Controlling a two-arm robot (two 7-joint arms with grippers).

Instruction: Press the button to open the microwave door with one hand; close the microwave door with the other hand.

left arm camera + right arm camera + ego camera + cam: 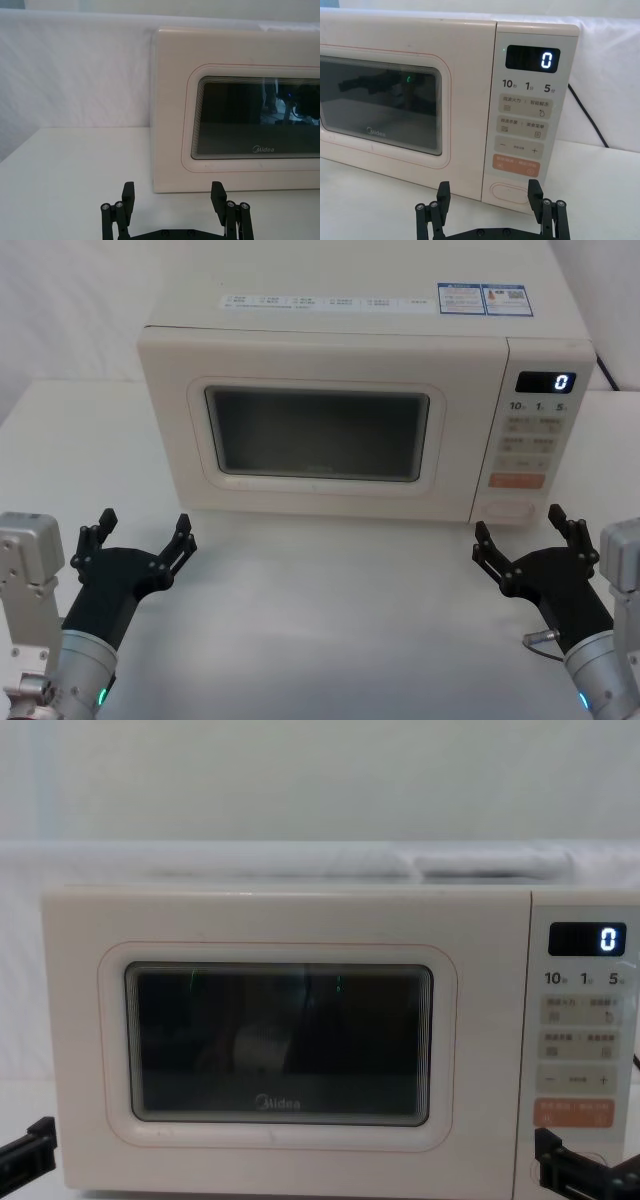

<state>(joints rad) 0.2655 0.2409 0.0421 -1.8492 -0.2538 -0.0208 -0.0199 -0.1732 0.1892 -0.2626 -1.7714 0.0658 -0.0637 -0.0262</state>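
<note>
The cream microwave (340, 330) stands at the back of the white table, its display showing "0". The microwave door (315, 435) with its dark window is closed flush; it also shows in the left wrist view (170, 125) and the chest view (280, 1040). The button (510, 508) is the wide cream key at the bottom of the control panel, under the orange key (516, 164). My right gripper (520, 530) hovers open just in front of the button (509, 192), not touching it. My left gripper (145, 530) is open, low before the door's left corner, holding nothing.
A black power cord (587, 117) runs down behind the microwave's right side. Bare white table (320, 620) lies between the two arms in front of the oven. A white wall (75, 75) closes the back and left.
</note>
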